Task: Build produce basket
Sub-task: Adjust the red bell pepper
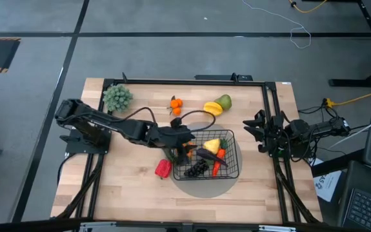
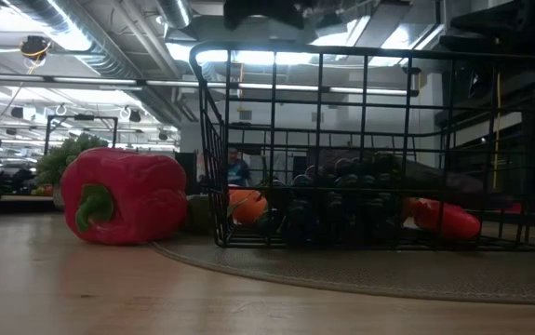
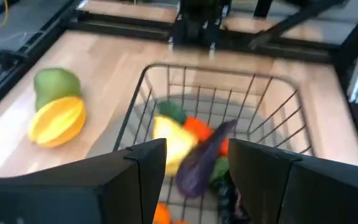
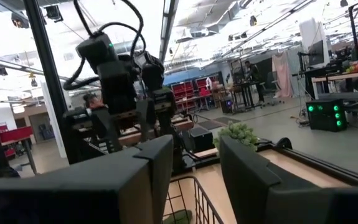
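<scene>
Left gripper (image 1: 186, 149) jaws open over the basket (image 1: 235, 161) edge, purple eggplant (image 1: 206, 153) inside; right gripper (image 1: 255, 131) jaws open, beside the surface (image 1: 133, 193)

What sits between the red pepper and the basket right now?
A green piece of food and the edge of the grey disc: in the low view, they separate the red pepper from the basket.

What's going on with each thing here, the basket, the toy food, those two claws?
Black wire-mesh basket: upright on the grey round disc, partly filled.
Purple eggplant: inside the basket, lying across other pieces.
Dark grapes: inside the basket.
Red pepper: outside, beside the basket.
Yellow fruit and green fruit: outside, touching each other.
Left claw: open, empty, above the basket's edge.
Right claw: open, empty, at the table's side.
</scene>
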Available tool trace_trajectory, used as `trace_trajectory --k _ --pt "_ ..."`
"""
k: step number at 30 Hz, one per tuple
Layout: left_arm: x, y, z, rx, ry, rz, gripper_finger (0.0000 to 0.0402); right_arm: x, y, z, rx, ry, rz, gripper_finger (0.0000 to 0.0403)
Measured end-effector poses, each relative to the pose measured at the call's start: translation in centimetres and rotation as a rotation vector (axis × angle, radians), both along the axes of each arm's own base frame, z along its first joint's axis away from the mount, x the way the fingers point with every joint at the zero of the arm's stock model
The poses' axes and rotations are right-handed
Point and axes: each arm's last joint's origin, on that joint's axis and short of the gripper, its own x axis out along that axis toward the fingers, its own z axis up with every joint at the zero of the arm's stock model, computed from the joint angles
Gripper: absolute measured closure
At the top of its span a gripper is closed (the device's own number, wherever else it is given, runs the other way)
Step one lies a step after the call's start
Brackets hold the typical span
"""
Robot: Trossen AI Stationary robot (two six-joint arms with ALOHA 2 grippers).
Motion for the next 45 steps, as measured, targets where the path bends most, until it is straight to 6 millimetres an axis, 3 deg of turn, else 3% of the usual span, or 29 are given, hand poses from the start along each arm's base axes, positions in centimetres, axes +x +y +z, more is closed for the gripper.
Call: trace_trajectory --k 7,16,29,45 --pt "-3.3 -1.7 -1.2 -0.082 0.262 0.006 0.0241 0.0 0.0 -0.1 0.000 0.013 0.001 0.0272" --pt "-7.7 -4.8 -3.0 -0.385 0.647 0.053 0.0241 0.1 0.0 -0.1 -0.002 0.016 0.000 0.0272" --pt "-9.9 -9.7 -2.8 -0.275 0.535 0.018 0.0241 0.1 0.0 -0.2 0.020 0.021 0.007 0.0272" --pt "-9.5 -9.4 -2.6 -0.104 0.456 0.014 0.0241 0.1 0.0 -0.2 0.017 0.021 0.006 0.0272"
